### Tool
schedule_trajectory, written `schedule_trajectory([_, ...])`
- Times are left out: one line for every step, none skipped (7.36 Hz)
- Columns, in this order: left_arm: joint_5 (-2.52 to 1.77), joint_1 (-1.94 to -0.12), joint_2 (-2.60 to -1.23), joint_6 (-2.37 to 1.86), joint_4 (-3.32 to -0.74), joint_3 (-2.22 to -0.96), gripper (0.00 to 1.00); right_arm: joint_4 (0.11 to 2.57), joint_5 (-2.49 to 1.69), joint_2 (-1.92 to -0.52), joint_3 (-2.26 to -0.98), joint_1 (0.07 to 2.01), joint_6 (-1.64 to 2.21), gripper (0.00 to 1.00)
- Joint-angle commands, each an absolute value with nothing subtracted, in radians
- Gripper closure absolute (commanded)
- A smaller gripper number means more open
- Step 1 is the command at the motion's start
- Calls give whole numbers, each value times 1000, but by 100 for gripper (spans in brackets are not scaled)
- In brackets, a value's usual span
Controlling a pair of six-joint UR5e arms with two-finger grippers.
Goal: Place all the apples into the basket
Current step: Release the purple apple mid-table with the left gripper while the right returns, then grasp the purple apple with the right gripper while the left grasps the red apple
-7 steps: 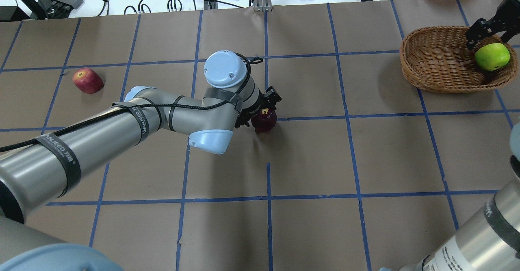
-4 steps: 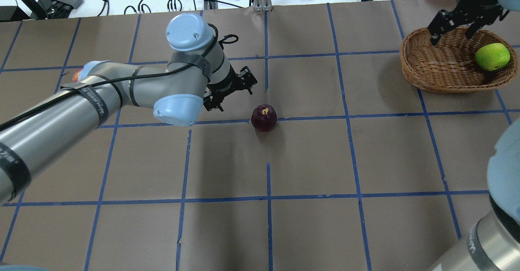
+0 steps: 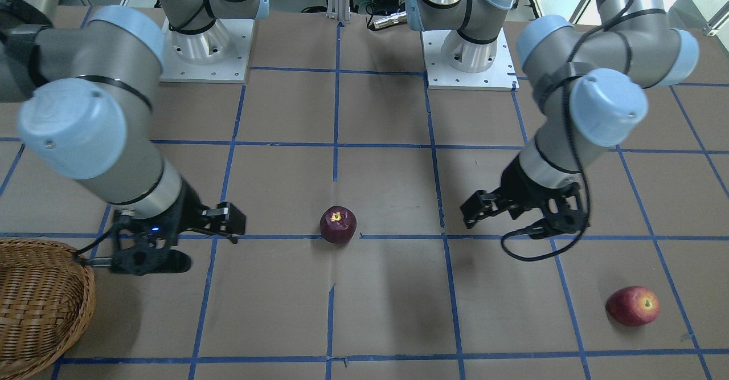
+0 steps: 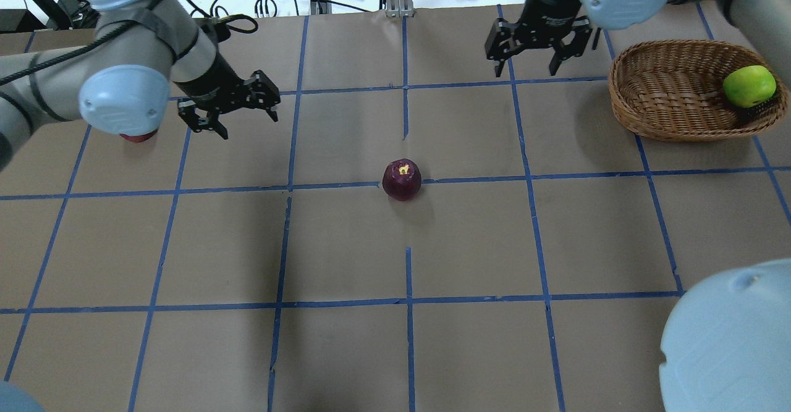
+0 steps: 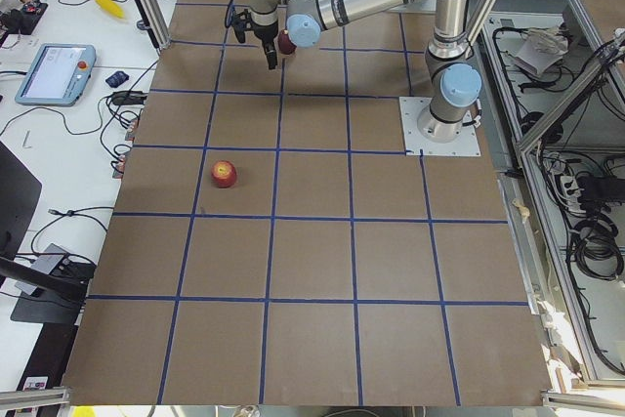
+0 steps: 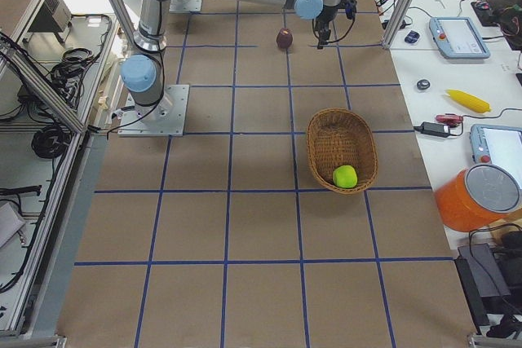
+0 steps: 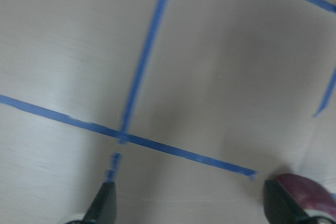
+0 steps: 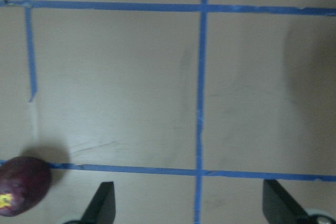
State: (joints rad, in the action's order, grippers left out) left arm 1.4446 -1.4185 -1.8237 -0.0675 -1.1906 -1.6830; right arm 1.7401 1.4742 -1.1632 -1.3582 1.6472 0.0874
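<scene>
The woven wicker basket (image 4: 656,106), oval with a thick braided rim, sat by the far right corner of the paper-covered surface (image 4: 469,245). The smooth lime-green apple (image 4: 749,86) lay inside it against its right wall. Since half a second before, the right hand (image 4: 532,54) had left the basket and hung released near the far edge. The left hand (image 4: 238,120) (also released, nothing between its fingers) had drawn away from the dark maroon apple (image 4: 401,180) toward the left end. That apple stood dimple-up at the surface's middle, and the red apple (image 3: 633,306) lay near the left edge.
</scene>
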Motion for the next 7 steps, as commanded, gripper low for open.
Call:
schedule_trajectory([1445, -1281, -1862, 229, -1206, -1607, 0, 1758, 1437, -1155, -1416, 1799, 326, 0])
schedule_trajectory([1451, -1264, -1896, 342, -1192, -1547, 0, 1816, 1437, -1137, -1439, 1837, 386, 0])
schedule_trajectory([1548, -1261, -1958, 371, -1171, -1472, 0, 1836, 1418, -1103, -1460, 1882, 452, 0])
schedule_trajectory([1569, -1252, -2007, 391, -1172, -1415, 0, 1941, 1411, -1054, -1468, 1916, 515, 0])
schedule_trajectory([1565, -1203, -2050, 481, -1167, -1387, 0, 1980, 1413, -1020, -1473, 1924, 523, 0])
schedule_trajectory([1560, -1156, -2103, 511, -1166, -1376, 0, 1980, 1417, -1013, -1476, 1924, 515, 0])
schedule_trajectory([1560, -1126, -2138, 523, -1160, -1373, 0, 1974, 1427, -1012, -1476, 1922, 515, 0])
